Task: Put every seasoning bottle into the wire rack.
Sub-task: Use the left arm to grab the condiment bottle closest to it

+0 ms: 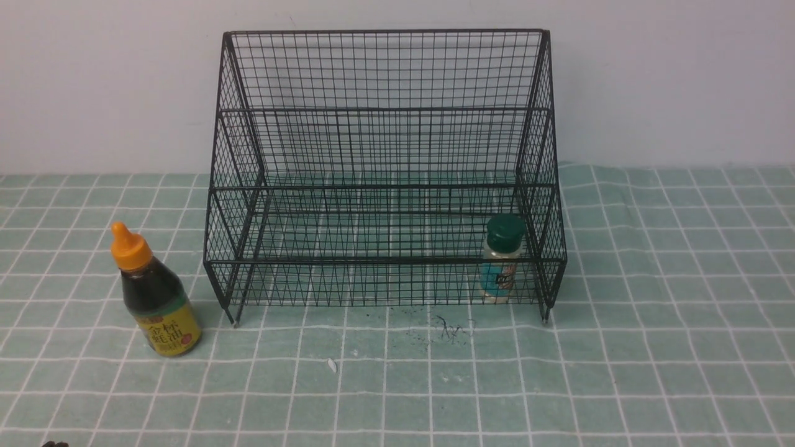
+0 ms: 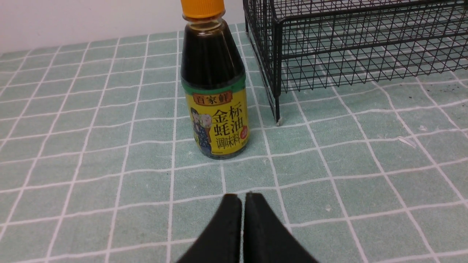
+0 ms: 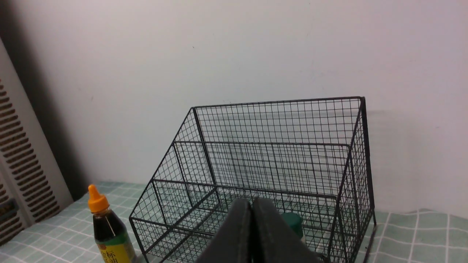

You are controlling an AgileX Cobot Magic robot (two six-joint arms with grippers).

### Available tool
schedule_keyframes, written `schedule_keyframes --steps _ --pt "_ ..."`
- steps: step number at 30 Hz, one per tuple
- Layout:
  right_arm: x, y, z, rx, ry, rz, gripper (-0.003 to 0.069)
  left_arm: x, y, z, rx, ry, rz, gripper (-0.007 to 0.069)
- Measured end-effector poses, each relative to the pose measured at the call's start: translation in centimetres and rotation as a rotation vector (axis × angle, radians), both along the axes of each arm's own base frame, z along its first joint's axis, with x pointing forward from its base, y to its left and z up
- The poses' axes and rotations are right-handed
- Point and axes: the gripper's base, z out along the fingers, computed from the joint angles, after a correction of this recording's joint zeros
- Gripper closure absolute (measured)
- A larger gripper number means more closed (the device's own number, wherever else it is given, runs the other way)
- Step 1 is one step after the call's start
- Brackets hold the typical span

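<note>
**One Bottle Racked, One Outside**

The left gripper (image 2: 241, 199) hangs low over the green-checked counter (image 2: 91, 164), jaws pressed together on nothing, pointing at the sauce bottle (image 2: 214, 91) just ahead. The right gripper (image 3: 251, 204) sits higher, jaws likewise closed and empty, facing the wire rack (image 3: 278, 160). Dark specks (image 1: 444, 329) dot the counter in front of the rack. The sauce bottle, dark with an orange pointed cap and yellow label, stands upright just beside the rack's left front leg. The shaker jar (image 1: 502, 261), green-lidded and teal-labelled, stands at the right end of the rack's lowest tier.
</note>
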Motion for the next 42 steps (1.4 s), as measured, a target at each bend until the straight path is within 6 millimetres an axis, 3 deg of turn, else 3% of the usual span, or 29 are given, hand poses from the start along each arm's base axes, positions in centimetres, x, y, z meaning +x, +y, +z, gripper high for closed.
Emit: schedule_keyframes --steps 3,12,22,42 --pt "-0.5 -0.3 -1.7 -0.004 -0.046 -0.008 0.0673 0.0 0.0 0.0 0.0 0.0 0.0 0.0631" --pt "0.6 -0.1 -5.9 -0.172 -0.024 -0.055 0.0673 0.0 0.0 0.0 0.0 0.0 0.0 0.0631" --pt "2.0 -1.9 -12.0 -0.2 0.219 -0.459 0.0673 0.0 0.0 0.0 0.0 0.0 0.0 0.0631" --pt "1.9 -2.3 -12.3 -0.258 0.251 -0.52 0.0673 0.0 0.0 0.0 0.0 0.001 0.0 0.0631"
